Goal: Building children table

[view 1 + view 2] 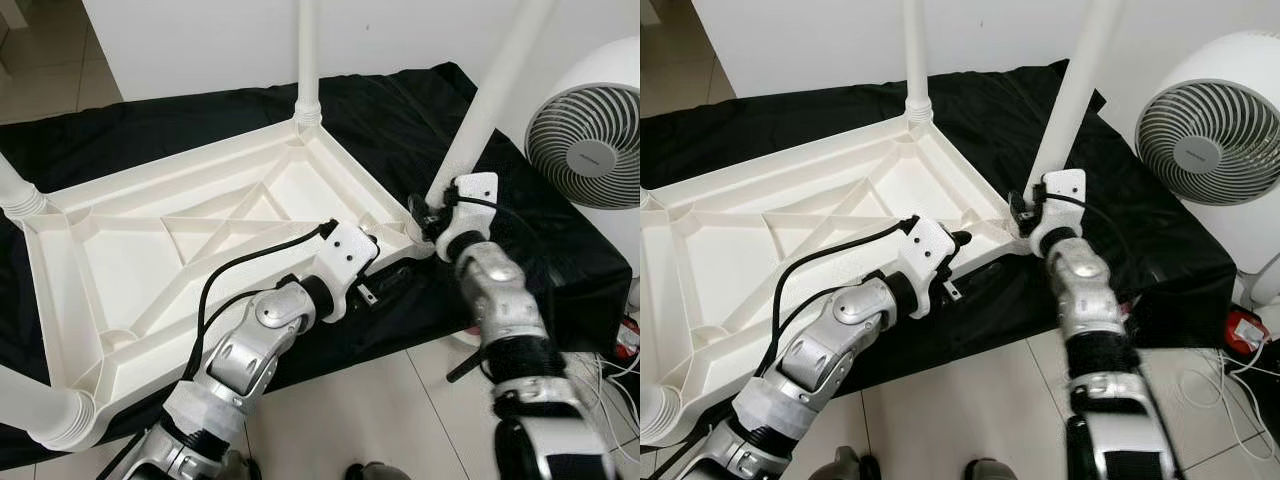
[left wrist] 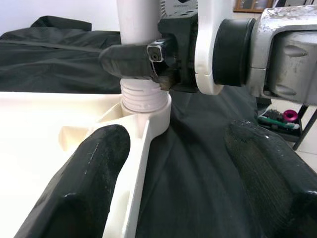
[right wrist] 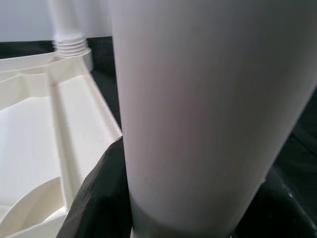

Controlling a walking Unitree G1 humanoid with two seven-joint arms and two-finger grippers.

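White plastic ribbed tabletop (image 1: 200,250) lies upside down on black cloth (image 1: 400,120) spread over a table, its white plastic tube legs pointing up. My right gripper (image 1: 432,215) is clamped on the near-right leg (image 1: 490,100) just above its threaded collar, one finger (image 2: 129,62) pressed against the tube. My left gripper (image 2: 168,183) sits at the tabletop's rim beside that corner, fingers (image 2: 84,183) spread, one on each side of the rim, grasping nothing. Far leg (image 1: 308,60) stands in its socket. White round fan (image 1: 590,140) stands to my right.
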